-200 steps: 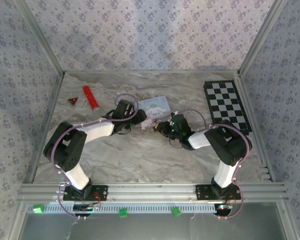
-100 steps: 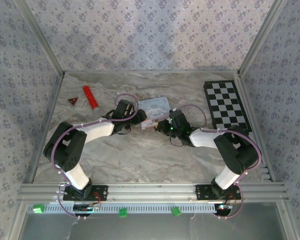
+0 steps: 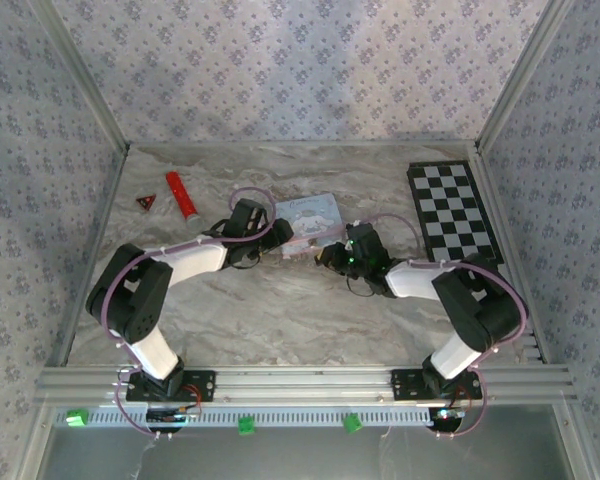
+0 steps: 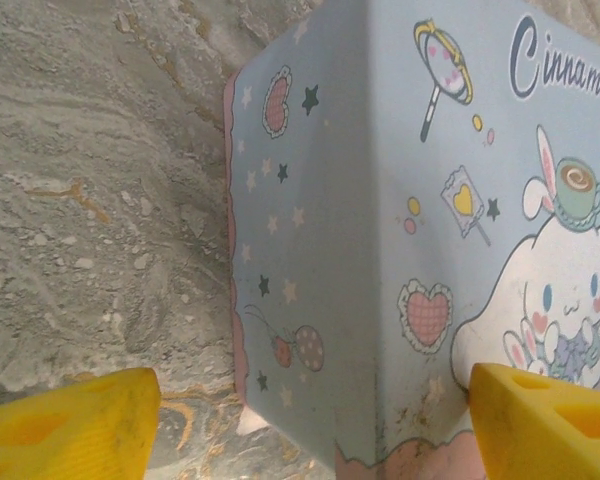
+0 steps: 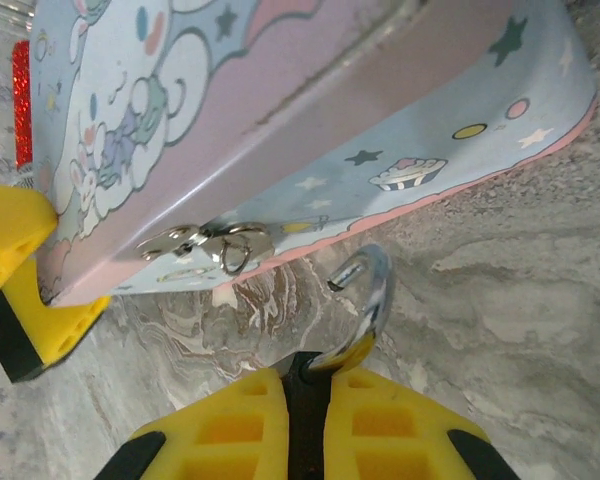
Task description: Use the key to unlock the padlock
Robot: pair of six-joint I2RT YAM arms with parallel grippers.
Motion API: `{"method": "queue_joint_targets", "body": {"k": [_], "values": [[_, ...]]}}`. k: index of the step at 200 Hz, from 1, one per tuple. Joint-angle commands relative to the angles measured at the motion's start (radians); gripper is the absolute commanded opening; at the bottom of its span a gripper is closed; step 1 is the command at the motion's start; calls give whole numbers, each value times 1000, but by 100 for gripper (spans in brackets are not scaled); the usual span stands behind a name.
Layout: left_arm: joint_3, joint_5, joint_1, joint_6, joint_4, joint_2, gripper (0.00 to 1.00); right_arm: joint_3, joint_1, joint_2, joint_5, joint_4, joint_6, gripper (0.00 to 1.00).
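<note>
On table point(image 3: 280, 320), shut tin point(image 3: 308, 213), padlock point(image 5: 368, 290) beside

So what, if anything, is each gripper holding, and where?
The right gripper is shut on the padlock by its lower end, its silver shackle sticking out; the left gripper holds nothing, jaws open astride the tin's corner.

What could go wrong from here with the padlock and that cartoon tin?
1. The right end effector is shut on the padlock, whose shackle pokes out close to the tin's hasp. It could snag there or slip from the pinch.
2. The left end effector stands open astride a corner of the Cinnamoroll tin, not clamping it, so a nudge might slide the tin.
</note>
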Motion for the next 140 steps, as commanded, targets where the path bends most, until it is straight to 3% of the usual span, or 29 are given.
{"method": "queue_joint_targets", "body": {"k": [1,47,140], "values": [[41,7,10,93,-122,-65,86,6,-9,-79,26,-128,-89,0],[27,-20,25,263,-199,-227,95,16,-34,-210,37,-343,-219,0],[-336,-350,13,442,-289,-789,100,52,-43,-447,73,-742,-408,0]]}}
